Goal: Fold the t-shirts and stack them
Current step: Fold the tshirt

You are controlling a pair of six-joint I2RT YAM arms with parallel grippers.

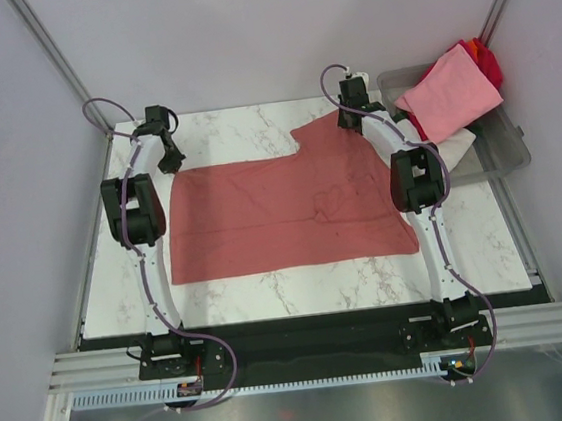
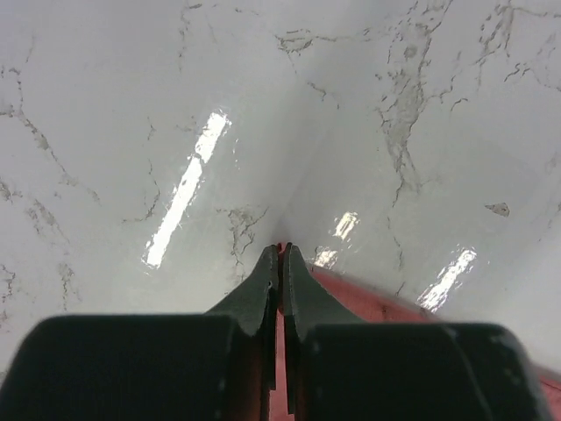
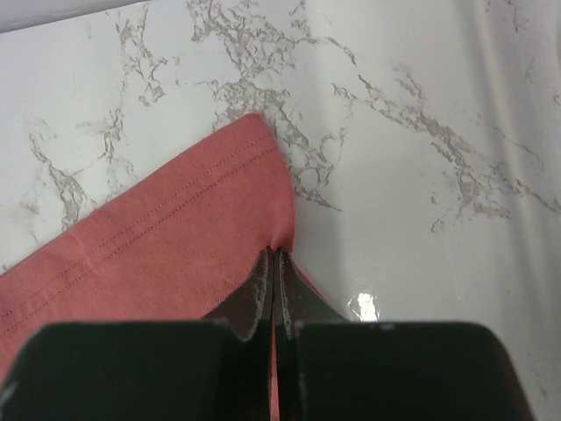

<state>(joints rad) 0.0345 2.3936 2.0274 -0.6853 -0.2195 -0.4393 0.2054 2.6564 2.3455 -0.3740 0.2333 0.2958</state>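
Note:
The brick-red t-shirt lies spread flat on the marble table, with one sleeve sticking out toward the far right. My left gripper is at the shirt's far left corner. In the left wrist view it is shut on a thin pinch of the red cloth. My right gripper is at the far right sleeve. In the right wrist view it is shut on the side edge of the sleeve, just below the end of the stitched hem. A light pink t-shirt, a bright red one and a white one lie at the back right.
A clear grey plastic tub stands at the back right corner and holds the pink, red and white shirts. Bare marble table shows in front of the spread shirt and at its far left. Grey walls close in the sides and back.

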